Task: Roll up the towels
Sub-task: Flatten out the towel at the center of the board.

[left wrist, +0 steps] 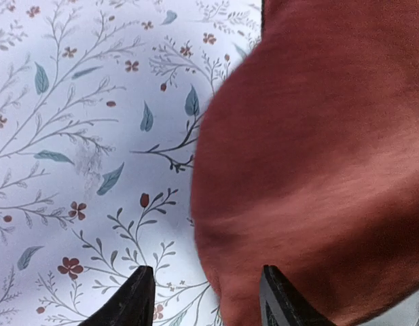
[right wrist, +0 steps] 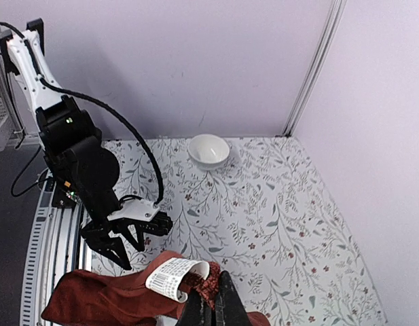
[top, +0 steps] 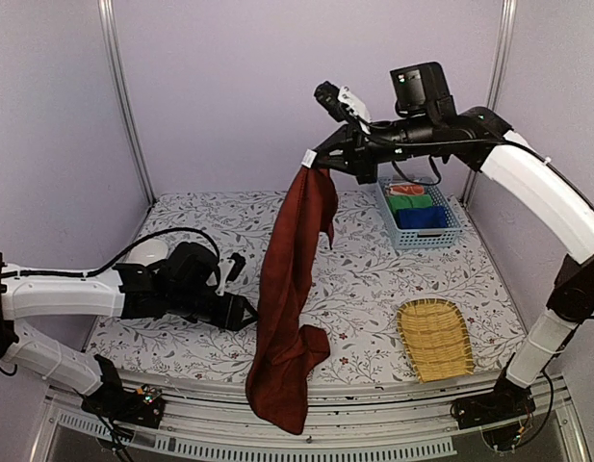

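Observation:
A long dark reddish-brown towel (top: 292,279) hangs from my right gripper (top: 311,166), which is held high and shut on its top corner. The towel's lower end bunches on the table's front edge. In the right wrist view the right gripper (right wrist: 212,311) pinches the towel (right wrist: 114,299) beside its white label (right wrist: 172,277). My left gripper (top: 248,313) stands open, low at the hanging towel's left side. In the left wrist view the towel (left wrist: 318,156) fills the right half, its edge reaching between the left gripper's (left wrist: 206,299) spread fingers. A blue towel (top: 422,218) lies bundled in the basket.
A light blue basket (top: 451,231) at the back right also holds a green cloth (top: 409,202) and an orange-red cloth (top: 405,190). A wicker tray (top: 436,337) lies at the front right. A white bowl (right wrist: 209,149) sits behind the left arm.

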